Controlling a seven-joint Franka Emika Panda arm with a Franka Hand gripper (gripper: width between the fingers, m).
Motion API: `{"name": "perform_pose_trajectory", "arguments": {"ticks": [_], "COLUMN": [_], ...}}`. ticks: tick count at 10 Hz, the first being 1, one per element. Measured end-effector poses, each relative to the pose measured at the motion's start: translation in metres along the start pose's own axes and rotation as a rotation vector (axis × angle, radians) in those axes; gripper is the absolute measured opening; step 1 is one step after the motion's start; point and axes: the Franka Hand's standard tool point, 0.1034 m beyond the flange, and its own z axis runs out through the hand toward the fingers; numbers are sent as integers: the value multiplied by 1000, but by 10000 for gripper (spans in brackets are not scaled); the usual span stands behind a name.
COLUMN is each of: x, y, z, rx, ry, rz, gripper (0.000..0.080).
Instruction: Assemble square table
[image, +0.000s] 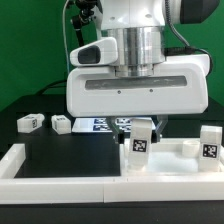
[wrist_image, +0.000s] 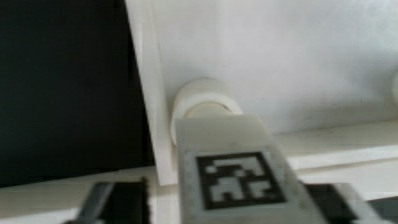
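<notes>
The white square tabletop (image: 172, 160) lies at the exterior view's right, with its raised rim. My gripper (image: 141, 127) is closing on a white block leg (image: 141, 141) with a black-and-white tag, which stands upright on the tabletop's near left corner. A second leg (image: 210, 142) stands upright at the tabletop's right side. Two loose legs (image: 28, 123) (image: 62, 124) lie on the black table at the left. In the wrist view the leg (wrist_image: 228, 165) sits between my fingers (wrist_image: 118, 203), its end at a round corner hole (wrist_image: 206, 96) of the tabletop (wrist_image: 285, 50). The gripper (wrist_image: 226, 203) is closing on its sides.
Long low white wall bars (image: 70, 188) run along the front and left of the black table. The marker board (image: 100, 125) lies behind, between the loose legs and the arm. The big white arm body hides the scene behind it.
</notes>
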Motion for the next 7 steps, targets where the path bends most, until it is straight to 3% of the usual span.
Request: {"name": "perform_pose_trajectory", "arguments": {"ticks": [5, 7], "x": [0, -1], "y": [-2, -7], "z": [1, 1], "rx": [5, 34], "ry": [2, -5], "rz": [393, 744], "gripper": [280, 280]}}
